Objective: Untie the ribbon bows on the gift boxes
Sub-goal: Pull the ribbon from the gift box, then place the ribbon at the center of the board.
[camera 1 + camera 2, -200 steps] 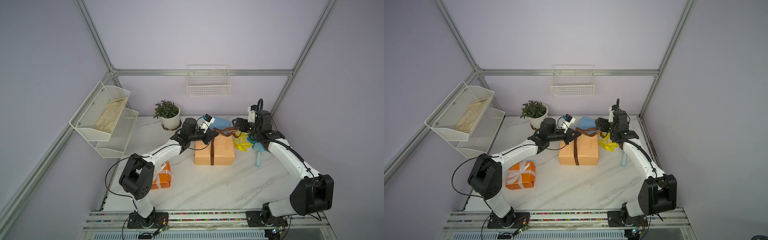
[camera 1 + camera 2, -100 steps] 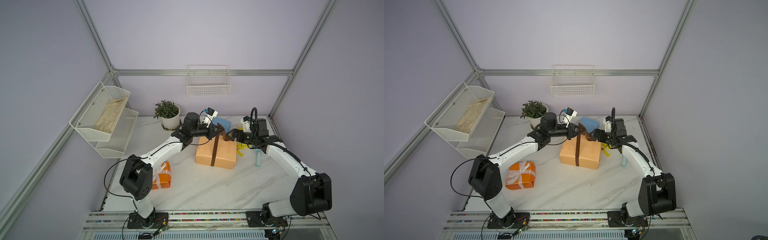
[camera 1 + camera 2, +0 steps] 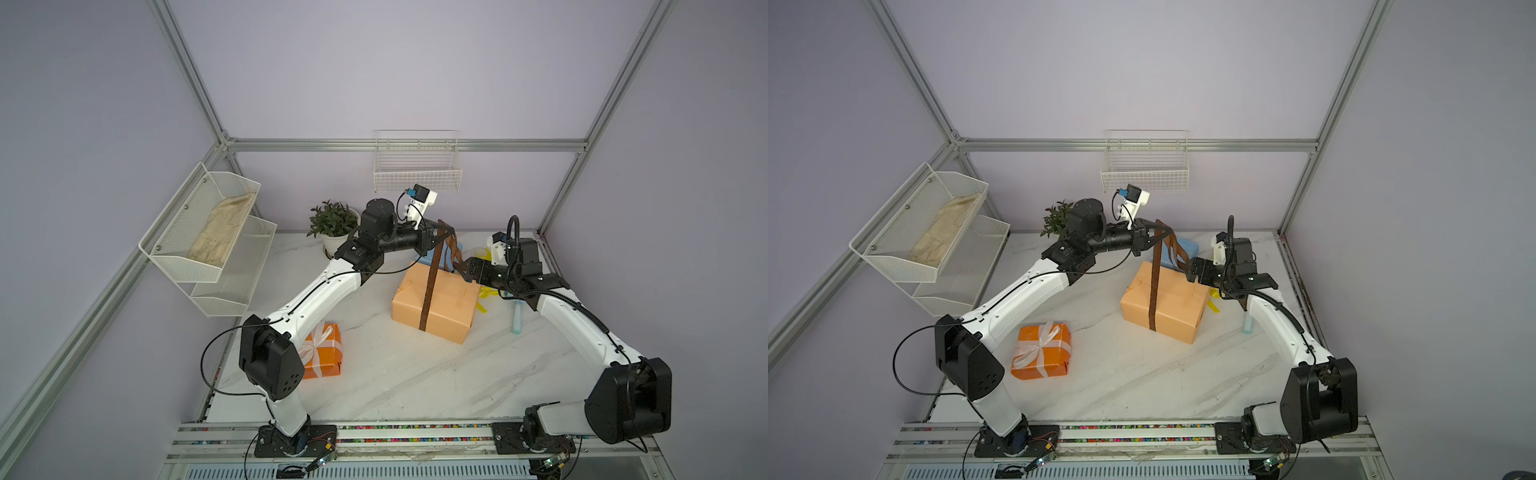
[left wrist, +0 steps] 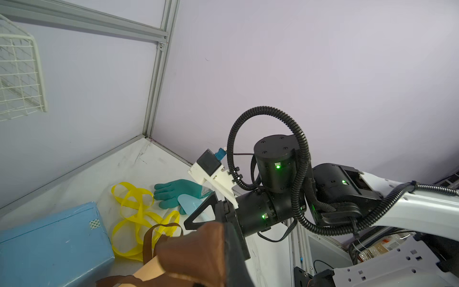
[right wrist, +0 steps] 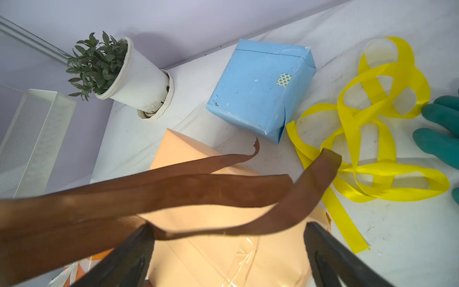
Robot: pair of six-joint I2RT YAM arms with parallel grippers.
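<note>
Above the peach box [image 3: 449,303], the left gripper [image 3: 436,233] is clamped on the brown ribbon [image 3: 430,286], which runs taut up to it. The bow looks undone, though the band is still round the box. The right gripper [image 3: 463,266] hangs beside the loose loops, jaws wide apart. The yellow ribbon [image 5: 367,119] lies free by the blue box [image 5: 258,92] — only the white bow [image 3: 1038,345] on the orange box [image 3: 1054,365] remains tied.
</note>
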